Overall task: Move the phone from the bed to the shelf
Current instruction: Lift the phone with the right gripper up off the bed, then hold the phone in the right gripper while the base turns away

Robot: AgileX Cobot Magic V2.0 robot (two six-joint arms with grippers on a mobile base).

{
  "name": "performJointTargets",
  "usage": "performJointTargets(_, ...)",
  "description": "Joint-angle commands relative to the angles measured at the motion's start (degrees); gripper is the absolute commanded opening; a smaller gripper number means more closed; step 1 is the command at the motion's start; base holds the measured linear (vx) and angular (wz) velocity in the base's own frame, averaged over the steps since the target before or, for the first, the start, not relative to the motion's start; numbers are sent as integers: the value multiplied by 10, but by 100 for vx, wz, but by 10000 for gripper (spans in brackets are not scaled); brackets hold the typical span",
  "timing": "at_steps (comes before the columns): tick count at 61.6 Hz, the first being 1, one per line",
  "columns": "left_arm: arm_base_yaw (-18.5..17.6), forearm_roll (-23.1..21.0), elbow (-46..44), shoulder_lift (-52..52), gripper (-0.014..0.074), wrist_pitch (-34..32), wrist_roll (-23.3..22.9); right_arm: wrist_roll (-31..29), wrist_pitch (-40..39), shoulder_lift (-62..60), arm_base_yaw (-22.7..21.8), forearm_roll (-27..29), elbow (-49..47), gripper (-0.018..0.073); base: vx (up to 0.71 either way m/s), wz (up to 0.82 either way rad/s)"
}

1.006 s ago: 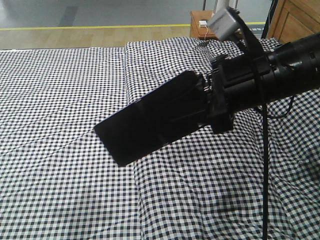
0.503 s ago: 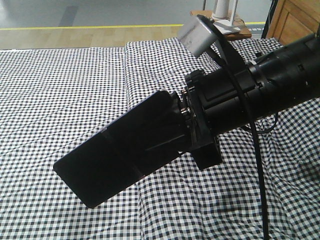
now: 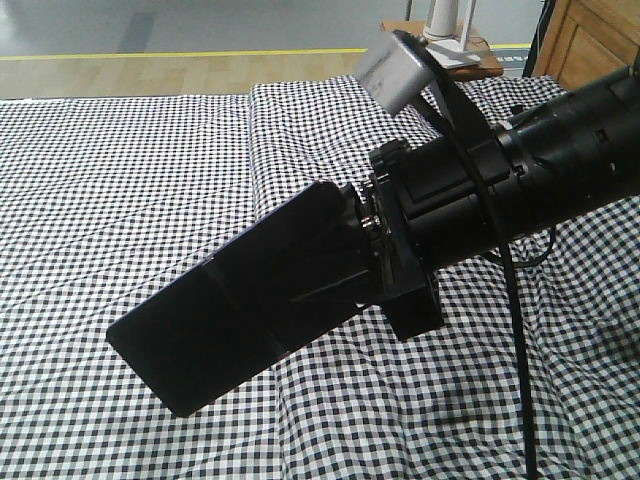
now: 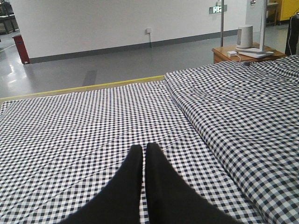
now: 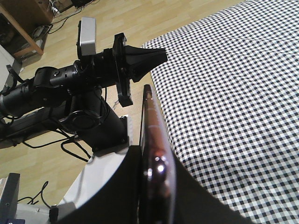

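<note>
A: Whereabouts of the phone point(image 3: 215, 325)?
B: In the air above the bed point(image 3: 120, 170), clear of the check cloth. Pinched at one end by the right gripper point(image 5: 154, 156), with jaws clamped on the two flat faces and the longer part jutting out free over the bed
A: And the left gripper point(image 4: 143, 149)?
B: Held out nearly level, well above the bed, with jaws pressed together on nothing
A: Any sense of how to handle that slab?
B: Going by looks alone: thin, stiff, light, and glossy, so probably slippery. Seen edge-on from the right wrist, gripped by the faces only, with no lip or ridge to catch on. Likely fragile too, with a crease across the middle; best not to lever on the free half
A: Better to take hold elsewhere?
B: Fine to squeeze across the flat faces near one end, though perhaps safer with a pinch nearer the crease, for less swing. Worth keeping firm pressure and moving slowly, without jerks
A: How far along, then?
B: About halfway, at a guess: off the bed, not yet delivered. No sure sight of the shelf in any view. Left to do: the carry away from the bed and the setting down
A: Main risk?
B: Slipping out of the pinch in a turn, or knocking the free end on a board while sliding in flat
</note>
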Motion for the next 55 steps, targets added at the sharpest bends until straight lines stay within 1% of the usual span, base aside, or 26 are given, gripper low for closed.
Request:
performJointTargets(1,0,-5,-13,-3,1,-44,-3,1,31,-20,-1,45,-15,-3,0,0)
performJointTargets(31,0,-5,-13,-3,1,-44,-3,0,31,-20,-1,45,-15,-3,-1,4)
performJointTargets(55,0,-5,-13,-3,1,-44,-3,0,31,-20,-1,45,-15,-3,-5,21)
